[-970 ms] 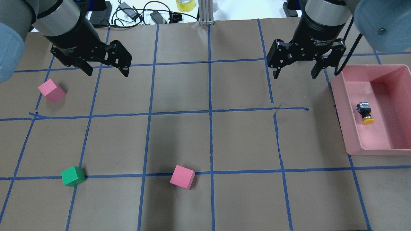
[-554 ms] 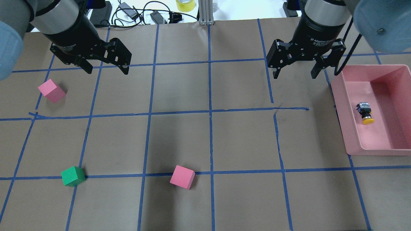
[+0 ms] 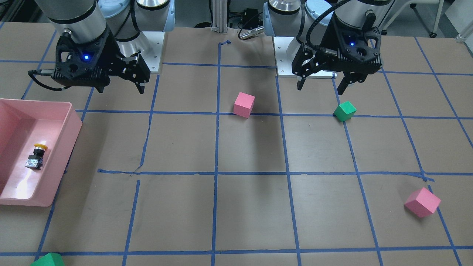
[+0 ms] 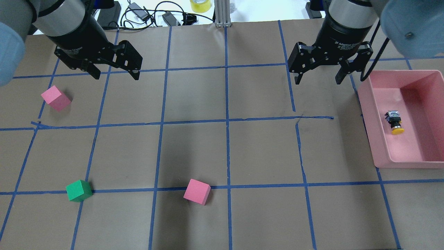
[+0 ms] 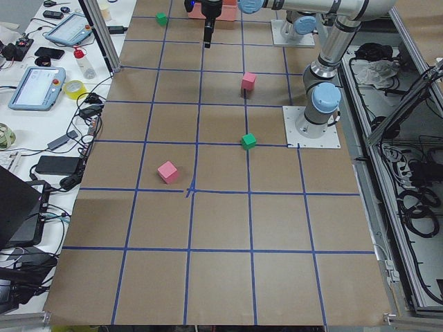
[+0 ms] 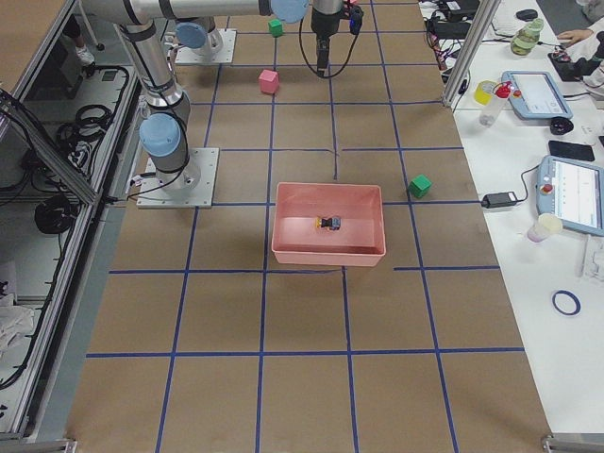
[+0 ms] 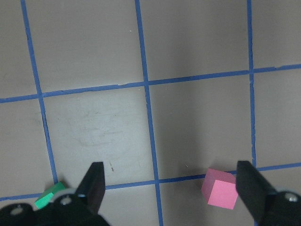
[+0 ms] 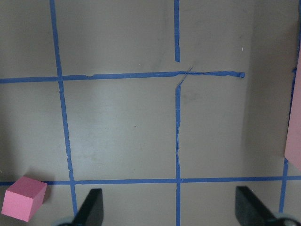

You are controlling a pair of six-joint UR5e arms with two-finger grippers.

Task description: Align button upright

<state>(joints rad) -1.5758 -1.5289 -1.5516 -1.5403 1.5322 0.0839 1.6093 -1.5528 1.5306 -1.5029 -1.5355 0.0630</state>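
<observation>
The button (image 4: 394,122) lies on its side inside the pink tray (image 4: 372,133) at the table's right. Its yellow cap points toward the robot and its grey base points away. It also shows in the front view (image 3: 36,156) and the right side view (image 6: 329,224). My right gripper (image 4: 317,82) hangs open and empty above the table, left of the tray's far corner and apart from it. My left gripper (image 4: 116,77) is open and empty over the far left of the table. The front view shows both the right gripper (image 3: 121,90) and the left gripper (image 3: 320,88).
A pink cube (image 4: 55,98) lies below the left gripper's spot. A green cube (image 4: 79,190) and a second pink cube (image 4: 197,191) lie nearer the robot. Another green cube (image 3: 48,259) sits beyond the tray. Cables and tape rolls lie past the far edge.
The left gripper has stayed in place over the table. The right gripper has barely shifted. The button and the cubes have not moved.
</observation>
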